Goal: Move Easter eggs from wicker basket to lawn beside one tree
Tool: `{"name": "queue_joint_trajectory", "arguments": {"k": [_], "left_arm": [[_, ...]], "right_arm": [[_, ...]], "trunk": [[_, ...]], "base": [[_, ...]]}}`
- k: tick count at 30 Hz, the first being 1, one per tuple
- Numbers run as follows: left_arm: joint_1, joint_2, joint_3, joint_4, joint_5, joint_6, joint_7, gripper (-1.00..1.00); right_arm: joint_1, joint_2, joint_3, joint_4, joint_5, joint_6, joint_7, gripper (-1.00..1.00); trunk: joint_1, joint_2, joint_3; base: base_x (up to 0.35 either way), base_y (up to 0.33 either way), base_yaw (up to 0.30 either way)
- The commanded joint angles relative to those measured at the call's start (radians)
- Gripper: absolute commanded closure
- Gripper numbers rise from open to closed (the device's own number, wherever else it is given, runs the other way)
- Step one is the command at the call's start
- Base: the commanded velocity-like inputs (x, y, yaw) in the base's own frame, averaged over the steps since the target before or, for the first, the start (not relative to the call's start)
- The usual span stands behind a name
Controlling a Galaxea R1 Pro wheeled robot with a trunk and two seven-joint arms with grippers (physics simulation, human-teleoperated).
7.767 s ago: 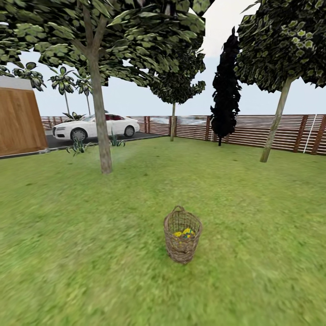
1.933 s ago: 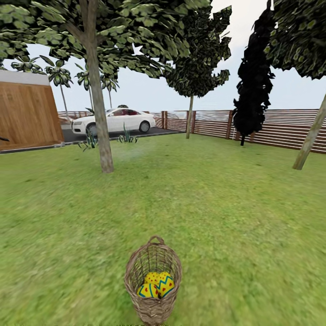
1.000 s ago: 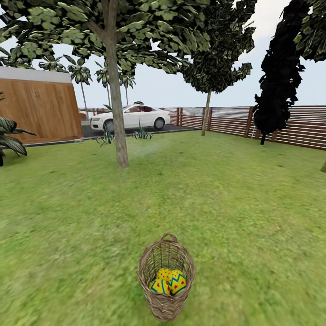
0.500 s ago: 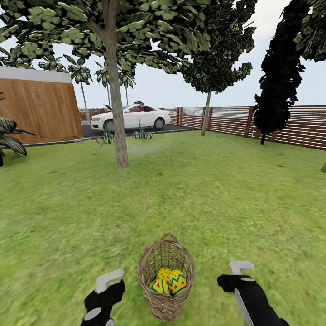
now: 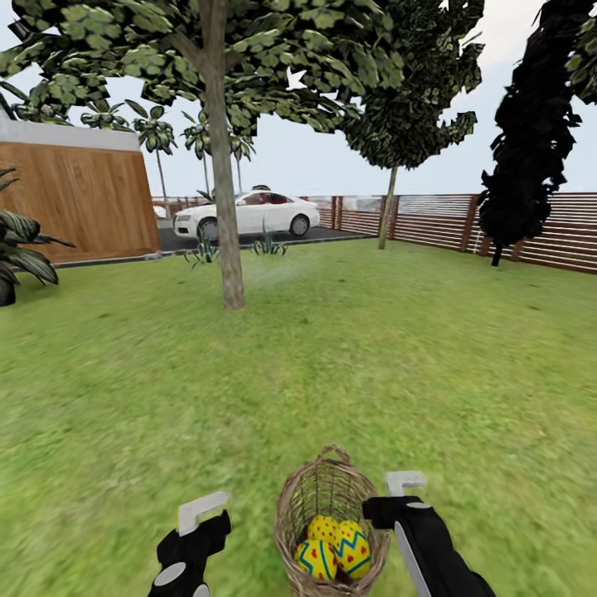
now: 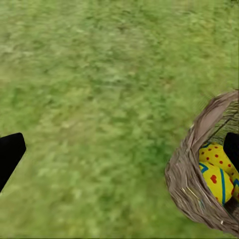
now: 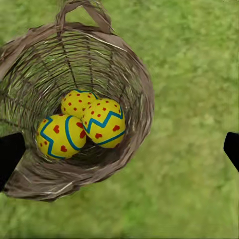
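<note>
Wicker, brown and open-woven, forms the basket (image 5: 332, 531) standing on the lawn (image 5: 373, 365) at six o'clock in the head view, with the three Easter eggs (image 5: 336, 547) bunched at its bottom. The left tool (image 5: 201, 512) hovers over grass at its nine o'clock, apart from it; the right tool (image 5: 405, 481) sits just beside the rim at three o'clock. Both tools stand released, their fingertips wide apart at the edges of the wrist views. The right wrist view looks straight down into the basket, showing all three eggs touching and the arched handle (image 7: 82, 12); the left wrist view catches one side of the wall and two eggs. At eleven o'clock stands the tree (image 5: 224, 207), well apart, open grass between. Behind it are a white car (image 5: 246, 214), a slatted fence (image 5: 448, 222) and a wooden wall (image 5: 79, 203).
</note>
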Motion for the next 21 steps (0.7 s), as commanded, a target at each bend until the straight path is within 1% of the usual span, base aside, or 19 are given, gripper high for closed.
{"name": "queue_joint_trajectory", "arguments": {"k": [1,4,6,9,12,13,15,16,17,19,21], "left_arm": [[0.000,0.001,-0.001,-0.001,0.009,0.002,0.008,-1.00],[0.000,0.001,-0.001,0.023,0.010,0.000,0.008,-1.00],[0.000,0.001,-0.004,0.051,0.009,-0.002,0.007,-1.00],[0.000,0.000,-0.008,0.080,0.009,-0.002,0.006,-1.00],[0.000,-0.001,-0.011,0.090,0.009,-0.004,0.005,-1.00],[0.000,-0.002,-0.013,0.091,0.009,-0.011,0.005,-1.00],[0.000,-0.002,-0.015,0.093,0.007,-0.036,0.004,-1.00],[0.000,-0.003,-0.016,0.093,0.007,-0.042,0.003,-1.00],[0.000,-0.003,-0.021,0.092,0.006,-0.052,0.003,-1.00],[0.000,-0.003,-0.052,0.091,0.007,-0.062,0.006,-1.00],[0.000,-0.002,-0.075,0.094,0.011,-0.065,0.008,-1.00]], "right_arm": [[-0.001,0.002,0.002,0.008,0.000,0.005,-0.005,-1.00],[-0.001,0.001,0.000,0.016,0.000,0.005,-0.005,-1.00],[-0.001,-0.006,-0.009,0.018,0.000,0.004,-0.005,-1.00],[-0.001,-0.019,-0.039,0.020,-0.001,0.004,-0.004,-1.00],[-0.001,-0.022,-0.067,0.032,-0.001,0.003,-0.003,-1.00],[-0.001,-0.023,-0.078,0.034,-0.001,0.003,-0.003,-1.00],[-0.001,-0.023,-0.118,0.037,-0.001,0.003,-0.003,-1.00],[-0.001,-0.023,-0.131,0.037,-0.001,0.003,-0.003,-1.00],[-0.001,-0.024,-0.160,0.038,-0.001,0.003,-0.002,-1.00],[-0.001,-0.024,-0.202,0.039,-0.001,0.003,-0.001,-1.00],[-0.001,-0.024,-0.221,0.043,0.000,0.003,0.000,-1.00]], "trunk": [[0.001,-0.001,-0.002],[0.001,-0.001,-0.003],[0.001,-0.001,-0.003],[0.001,-0.001,-0.003],[0.001,-0.001,-0.004],[0.001,-0.001,-0.004],[0.001,-0.001,-0.004],[0.001,-0.001,-0.004],[0.001,-0.001,-0.004],[0.001,-0.001,-0.004],[0.001,-0.001,-0.004]], "base": [[0.264,0.236,0.225],[0.282,0.193,0.183],[0.311,0.017,0.064],[0.319,-0.101,0.022],[0.297,-0.166,0.006],[0.184,-0.127,0.002],[0.096,-0.067,0.001],[0.048,-0.033,0.001],[0.039,-0.027,0.000],[0.020,-0.014,0.000],[0.008,-0.006,0.000]]}}
